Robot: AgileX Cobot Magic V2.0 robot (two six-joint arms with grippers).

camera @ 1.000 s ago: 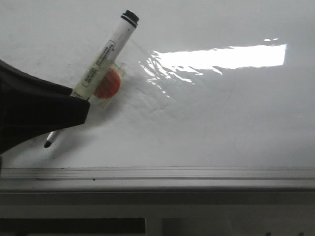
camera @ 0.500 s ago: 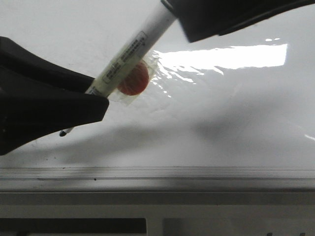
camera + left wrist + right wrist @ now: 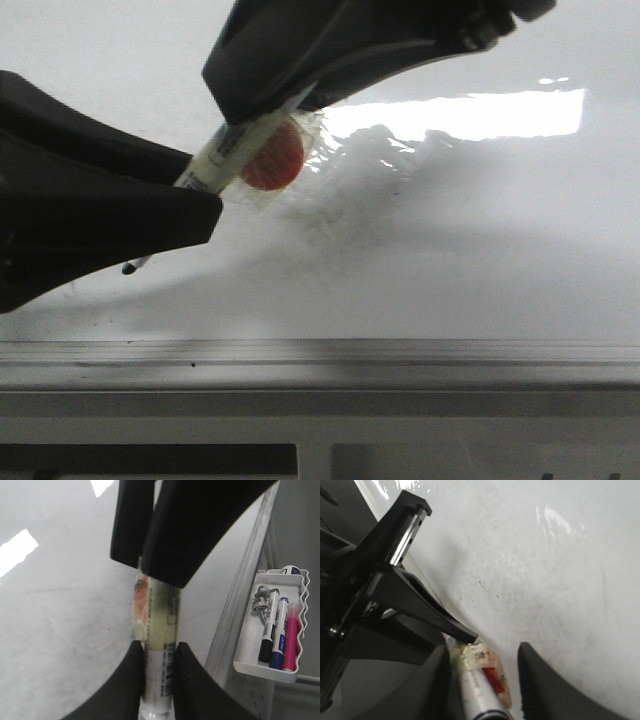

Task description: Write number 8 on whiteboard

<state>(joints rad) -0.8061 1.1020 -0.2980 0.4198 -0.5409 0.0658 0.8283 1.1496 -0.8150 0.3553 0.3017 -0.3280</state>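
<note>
Near edge: the pale grey frame of the whiteboard (image 3: 420, 260) runs across the front view; the board surface carries no number 8, only faint smudges. Just beyond, on the left, the left end effector (image 3: 195, 190) is closed on the lower barrel of a white marker (image 3: 232, 150), whose dark tip points down at the board near the frame. An orange-red tag (image 3: 272, 160) is taped to the barrel. Farther up, the right end effector (image 3: 485, 665) straddles the marker's upper end with its fingers spread, one side seemingly touching the barrel, the other apart. The step in hand appears to be a handover; next, the right fingers would need to close before the left lets go. A marker tray (image 3: 270, 630) hangs beside the board.
</note>
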